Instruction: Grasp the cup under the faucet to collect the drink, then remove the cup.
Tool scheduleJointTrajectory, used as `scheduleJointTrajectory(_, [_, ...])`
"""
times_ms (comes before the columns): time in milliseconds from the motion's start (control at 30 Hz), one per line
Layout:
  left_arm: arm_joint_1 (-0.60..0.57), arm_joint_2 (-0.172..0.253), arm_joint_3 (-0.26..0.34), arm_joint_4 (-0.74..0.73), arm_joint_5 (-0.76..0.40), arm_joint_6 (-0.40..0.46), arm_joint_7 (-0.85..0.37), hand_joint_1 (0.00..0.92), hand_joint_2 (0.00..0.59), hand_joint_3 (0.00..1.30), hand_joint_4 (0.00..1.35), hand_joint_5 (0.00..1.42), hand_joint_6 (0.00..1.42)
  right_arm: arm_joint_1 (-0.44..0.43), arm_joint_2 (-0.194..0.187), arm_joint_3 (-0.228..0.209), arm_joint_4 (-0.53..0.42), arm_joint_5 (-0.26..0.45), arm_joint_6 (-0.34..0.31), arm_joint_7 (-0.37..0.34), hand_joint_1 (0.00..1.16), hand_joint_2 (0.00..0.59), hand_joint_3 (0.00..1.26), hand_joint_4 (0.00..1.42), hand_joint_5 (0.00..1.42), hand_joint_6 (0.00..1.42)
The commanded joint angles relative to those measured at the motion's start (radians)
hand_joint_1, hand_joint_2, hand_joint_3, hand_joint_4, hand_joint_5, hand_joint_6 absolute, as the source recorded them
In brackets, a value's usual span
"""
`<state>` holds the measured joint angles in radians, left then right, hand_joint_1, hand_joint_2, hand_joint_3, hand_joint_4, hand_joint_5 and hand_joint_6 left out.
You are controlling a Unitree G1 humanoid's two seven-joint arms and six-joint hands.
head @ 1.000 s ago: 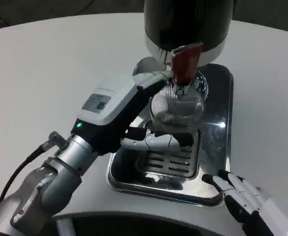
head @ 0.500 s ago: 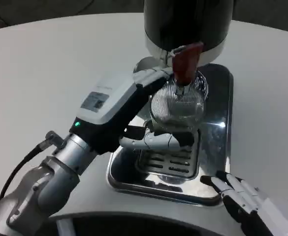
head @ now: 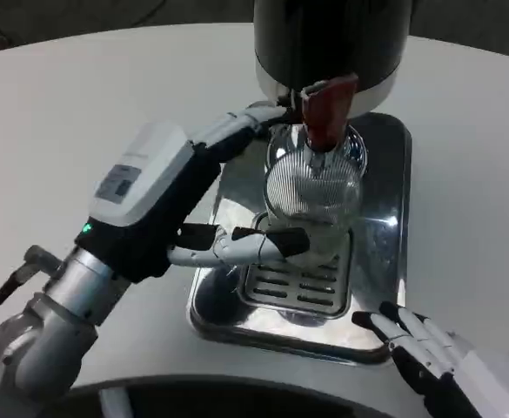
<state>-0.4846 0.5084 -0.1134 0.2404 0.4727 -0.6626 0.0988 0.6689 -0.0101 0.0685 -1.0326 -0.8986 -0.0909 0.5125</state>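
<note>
One ribbed clear cup stands on a steel drip tray directly beneath the red faucet of a single black dispenser. The left hand, at the cup's 9 o'clock, has spread fingers flanking it; whether they touch cannot be told. At 5 o'clock, the right hand rests fingers apart at the tray's edge, white table around.

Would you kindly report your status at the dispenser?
Left hand around cup, fingers either side. Cup under red faucet, on drip tray. Right hand open, idle. Nothing obstructing.
</note>
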Motion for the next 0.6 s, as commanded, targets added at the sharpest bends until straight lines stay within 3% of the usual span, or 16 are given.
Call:
scheduleJointTrajectory(33, [0.054,0.024,0.049,-0.082,-0.064,-0.004,-0.042,0.149,0.083,0.26,0.22,0.33,0.48,0.002,-0.001,0.007,-0.015,0.007,0.011,-0.006,0.35,0.399,0.11,0.0,0.0,0.0])
scheduleJointTrajectory(267, [0.095,0.037,0.124,-0.194,-0.17,0.003,-0.1,0.138,0.086,0.28,0.27,0.37,0.51,-0.008,-0.003,0.017,-0.015,0.005,0.023,-0.009,0.35,0.399,0.11,0.0,0.0,0.0])
scheduleJointTrajectory(600, [0.069,0.036,0.203,-0.26,-0.397,0.003,-0.214,0.017,0.095,0.35,0.39,0.48,0.52,-0.025,-0.014,0.037,-0.014,-0.01,0.043,-0.01,0.35,0.399,0.12,0.0,0.0,0.0])
